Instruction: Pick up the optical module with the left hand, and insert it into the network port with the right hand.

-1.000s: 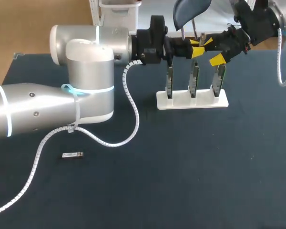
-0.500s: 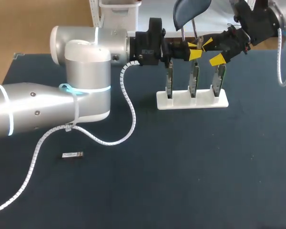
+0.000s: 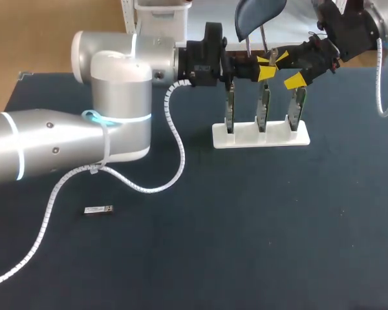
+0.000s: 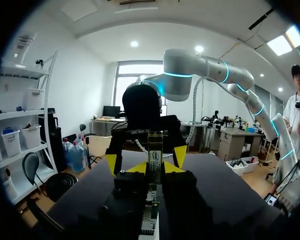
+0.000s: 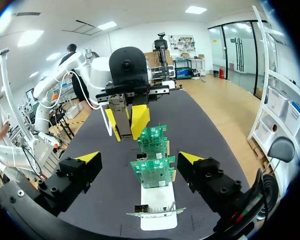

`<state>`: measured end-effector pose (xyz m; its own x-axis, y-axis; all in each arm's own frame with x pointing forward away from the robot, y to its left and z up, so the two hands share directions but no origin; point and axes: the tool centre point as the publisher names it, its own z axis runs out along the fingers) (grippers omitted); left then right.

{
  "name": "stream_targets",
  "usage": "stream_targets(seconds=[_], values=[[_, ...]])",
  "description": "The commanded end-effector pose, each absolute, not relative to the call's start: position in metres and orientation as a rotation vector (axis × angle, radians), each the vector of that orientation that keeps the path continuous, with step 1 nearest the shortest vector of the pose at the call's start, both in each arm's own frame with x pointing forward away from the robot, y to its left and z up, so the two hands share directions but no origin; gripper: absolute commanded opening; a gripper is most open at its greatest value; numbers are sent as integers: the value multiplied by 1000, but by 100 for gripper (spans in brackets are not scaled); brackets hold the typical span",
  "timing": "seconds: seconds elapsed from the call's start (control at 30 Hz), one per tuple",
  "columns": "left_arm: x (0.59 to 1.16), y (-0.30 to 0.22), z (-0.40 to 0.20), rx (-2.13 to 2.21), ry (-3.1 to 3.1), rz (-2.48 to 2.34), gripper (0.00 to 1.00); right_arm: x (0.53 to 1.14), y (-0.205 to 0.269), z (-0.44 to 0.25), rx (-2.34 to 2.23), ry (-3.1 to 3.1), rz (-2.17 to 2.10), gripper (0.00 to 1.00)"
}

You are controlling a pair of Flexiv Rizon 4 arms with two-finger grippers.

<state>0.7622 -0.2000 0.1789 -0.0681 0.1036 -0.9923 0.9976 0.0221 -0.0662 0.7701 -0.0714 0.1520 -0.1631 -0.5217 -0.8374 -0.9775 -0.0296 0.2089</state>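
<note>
My left gripper (image 3: 265,68) is shut on a silver optical module (image 4: 155,150), held above the white stand (image 3: 278,138) at the table's far side. In the right wrist view the left gripper (image 5: 126,122) holds the module (image 5: 119,111) just beyond the row of green network cards (image 5: 154,170). My right gripper (image 3: 287,68) faces it from the other side, open wide with nothing between its fingers (image 4: 111,163). The right gripper (image 5: 140,157) straddles the air above the nearest card. A second module (image 3: 98,210) lies on the table at the near left.
Three green cards (image 3: 263,106) stand upright in a row on the white stand. A white spiral cable (image 3: 174,148) hangs from my left arm down onto the dark table. Bare dark tabletop (image 3: 265,226) lies in front of the stand.
My left arm's upper links have shifted slightly to the right. Both grippers stay where they were, the left one still shut on the module.
</note>
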Motion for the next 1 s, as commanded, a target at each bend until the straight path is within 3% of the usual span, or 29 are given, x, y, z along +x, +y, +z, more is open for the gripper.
stream_targets(seconds=[0.03,1.0], values=[[766,-202,178,1248,1345,-1198,0,769,-71,152,-1572,1721,1112,100],[767,-201,175,1249,1364,-1194,0,769,-71,152,-1572,1721,1112,100]])
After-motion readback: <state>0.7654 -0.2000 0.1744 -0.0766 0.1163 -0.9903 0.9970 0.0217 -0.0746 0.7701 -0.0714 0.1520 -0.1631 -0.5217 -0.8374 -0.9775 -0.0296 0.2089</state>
